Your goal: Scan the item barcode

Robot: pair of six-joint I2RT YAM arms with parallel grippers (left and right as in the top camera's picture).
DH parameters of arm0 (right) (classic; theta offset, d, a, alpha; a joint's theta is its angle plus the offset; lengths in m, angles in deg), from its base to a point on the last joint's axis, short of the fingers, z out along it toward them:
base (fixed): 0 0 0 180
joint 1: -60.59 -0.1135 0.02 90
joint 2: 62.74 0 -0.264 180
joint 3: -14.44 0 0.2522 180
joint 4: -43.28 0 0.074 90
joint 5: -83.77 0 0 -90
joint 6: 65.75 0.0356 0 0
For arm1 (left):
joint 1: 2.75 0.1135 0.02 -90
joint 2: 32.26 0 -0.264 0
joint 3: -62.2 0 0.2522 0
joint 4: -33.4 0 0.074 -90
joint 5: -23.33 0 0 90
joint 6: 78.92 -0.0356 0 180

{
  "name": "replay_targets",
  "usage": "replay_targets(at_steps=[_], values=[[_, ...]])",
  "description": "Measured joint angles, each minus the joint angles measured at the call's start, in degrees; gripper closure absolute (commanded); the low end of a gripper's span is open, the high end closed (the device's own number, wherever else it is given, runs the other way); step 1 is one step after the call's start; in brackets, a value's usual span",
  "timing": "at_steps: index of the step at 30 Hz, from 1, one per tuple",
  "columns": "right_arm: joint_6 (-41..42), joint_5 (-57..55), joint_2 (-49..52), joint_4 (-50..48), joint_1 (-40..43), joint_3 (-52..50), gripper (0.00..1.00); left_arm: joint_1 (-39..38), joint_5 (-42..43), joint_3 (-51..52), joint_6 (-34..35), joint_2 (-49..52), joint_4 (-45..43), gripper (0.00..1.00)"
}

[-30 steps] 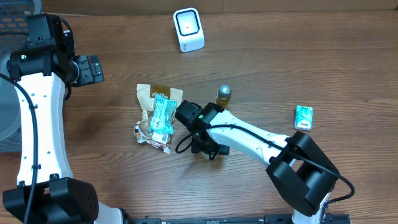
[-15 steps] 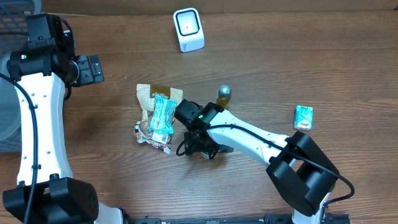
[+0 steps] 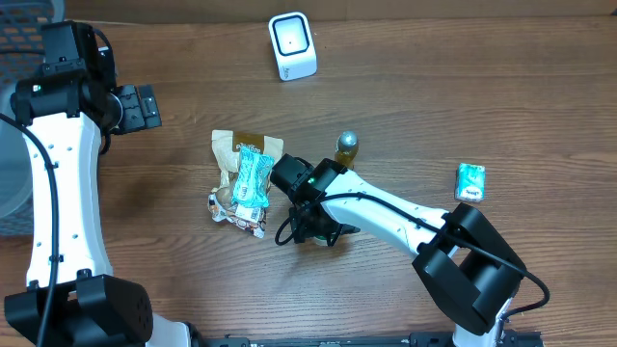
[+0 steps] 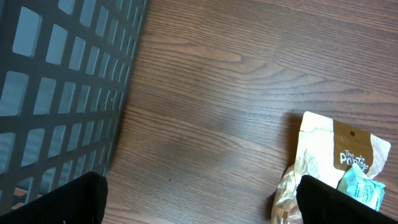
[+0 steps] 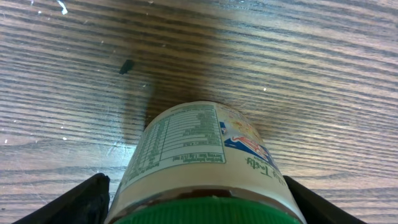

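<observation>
Over the last second the right gripper shifts a little to the left and swivels above the near-middle of the table. Nothing else in the overhead view moves. The snack packets just to its left, the small bottle just beyond it, the teal packet off to the right and the white scanner at the far edge all lie as they did.

The jar, which I take to be the item to scan, appears to stand upright on the wood under that gripper. Its green lid faces the wrist camera and its printed label faces sideways. The jaws stand apart on either side of it, close to its flanks; whether the pads actually press it I cannot tell.

The small shuffle reads as the gripper settling its hold, so the pick-up seems not yet done. The carry to the scanner, well apart from here, is all still ahead.

The left gripper hangs at the far left beside the basket, fingers spread wide with nothing between them
</observation>
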Motion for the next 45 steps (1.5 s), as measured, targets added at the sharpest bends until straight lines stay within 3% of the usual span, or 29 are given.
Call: replay_targets(at_steps=[8, 12, 15, 26, 31, 36, 38, 45], values=[[1.11, -0.37, 0.0, 1.16, 0.0, -0.02, 0.19, 0.0, 0.0, 0.0, 0.02, 0.0, 0.0, 0.01], [3.56, -0.37, 0.0, 1.66, 0.0, -0.02, 0.35, 0.0, 0.0, 0.0, 0.0, 0.0, 0.0, 0.0], [6.21, -0.35, 0.0, 1.55, 0.0, -0.02, 0.38, 0.0, 0.0, 0.0, 0.02, 0.0, 0.0, 0.0], [10.82, 2.25, 0.0, -0.57, 0.0, -0.02, 0.27, 0.0, 0.0, 0.0, 0.02, 0.0, 0.0, 0.0], [11.39, 1.75, 0.0, 0.09, 0.0, -0.02, 0.01, 0.0, 0.02, 0.0, 0.02, 0.0, 0.0, 0.0], [11.23, 0.9, 0.0, -0.04, 0.0, -0.02, 0.02, 0.0, 0.0, 0.0, 0.02, 0.0, 0.0, 0.0], [10.91, 0.74, 0.0, -0.13, 0.0, -0.02, 0.12, 0.0, 0.0, 0.0, 0.02, 0.0, 0.0, 0.0], [11.41, -0.13, 0.0, -0.2, 0.0, -0.02, 0.14, 0.0, 0.0, 0.0, 0.02, 0.0, 0.0, 0.0]])
